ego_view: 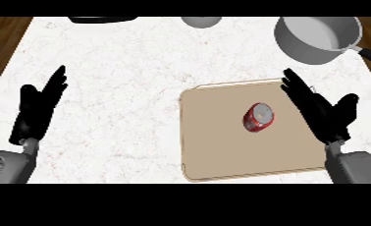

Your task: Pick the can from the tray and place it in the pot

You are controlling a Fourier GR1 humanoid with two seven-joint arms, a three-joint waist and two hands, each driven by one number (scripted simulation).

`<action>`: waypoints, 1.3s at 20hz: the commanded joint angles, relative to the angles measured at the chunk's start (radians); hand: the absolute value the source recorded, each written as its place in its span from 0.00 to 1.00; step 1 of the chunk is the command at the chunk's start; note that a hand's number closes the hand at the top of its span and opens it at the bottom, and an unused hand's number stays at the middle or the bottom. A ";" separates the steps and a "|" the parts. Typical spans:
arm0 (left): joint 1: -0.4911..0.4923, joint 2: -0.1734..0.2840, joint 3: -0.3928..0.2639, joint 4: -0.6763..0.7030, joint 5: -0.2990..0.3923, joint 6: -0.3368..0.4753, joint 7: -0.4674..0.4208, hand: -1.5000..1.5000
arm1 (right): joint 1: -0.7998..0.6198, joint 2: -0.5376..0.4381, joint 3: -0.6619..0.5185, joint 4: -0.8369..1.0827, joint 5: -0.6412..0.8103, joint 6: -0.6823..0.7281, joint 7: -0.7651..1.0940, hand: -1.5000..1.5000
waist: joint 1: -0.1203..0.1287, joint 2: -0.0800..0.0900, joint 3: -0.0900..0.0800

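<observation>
A red can with a silver top stands on the tan tray at the lower right of the counter. The grey pot with a dark handle sits at the far right back, nothing inside that I can see. My right hand is open, fingers straight, over the tray's right edge, just right of the can and apart from it. My left hand rests open at the left side, fingers up, far from the tray.
A dark object and a grey round object are cut off by the counter's far edge. The white marble counter lies between my hands. Wooden floor shows at the far left.
</observation>
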 commanded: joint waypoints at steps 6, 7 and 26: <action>0.065 0.008 0.049 -0.072 -0.066 0.057 -0.069 0.50 | -0.049 -0.204 -0.130 0.135 -0.005 0.116 0.109 1.00 | 0.052 -0.032 -0.029; 0.043 -0.006 0.016 -0.030 -0.050 0.030 -0.045 0.50 | -0.089 -0.390 -0.039 0.015 0.330 0.012 -0.034 1.00 | 0.061 -0.059 -0.054; 0.175 -0.041 0.077 -0.145 -0.080 0.004 -0.093 0.50 | -0.061 -0.361 0.021 -0.314 0.465 0.090 0.115 0.00 | 0.056 -0.032 -0.032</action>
